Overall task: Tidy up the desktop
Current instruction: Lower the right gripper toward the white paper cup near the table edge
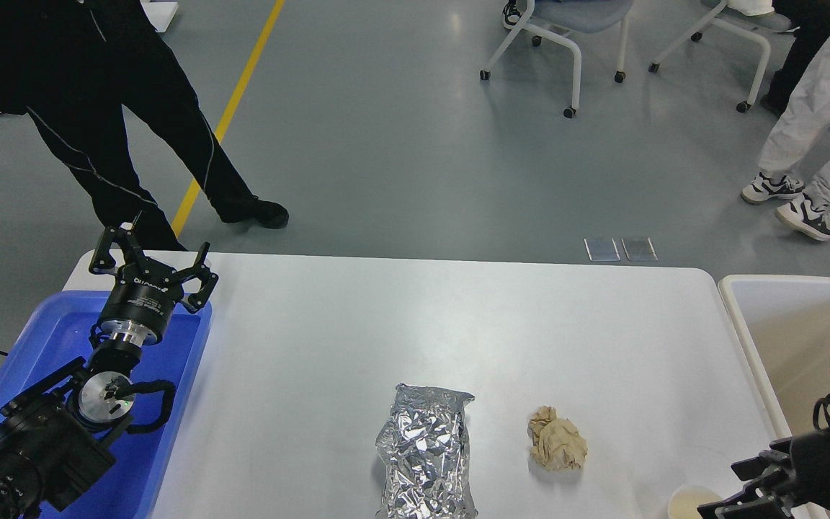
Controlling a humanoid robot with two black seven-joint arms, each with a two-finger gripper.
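The white desktop (pixel 458 324) holds a crumpled foil packet (pixel 426 454) at front centre, a crumpled brown paper ball (pixel 558 440) to its right, and a paper cup (pixel 685 499) at the front right edge, partly cut off by the view. My left gripper (pixel 152 252) is open and empty, held above the far end of the blue tray (pixel 181 360). My right gripper (pixel 735 488) is low at the front right corner, just right of the cup, with its fingers apart and nothing in them.
A beige white-rimmed bin (pixel 804 339) stands off the table's right end. A person in black (pixel 98 108) stands close behind the far left corner. Wheeled chairs (pixel 566 43) and a person in white (pixel 811 122) are farther back.
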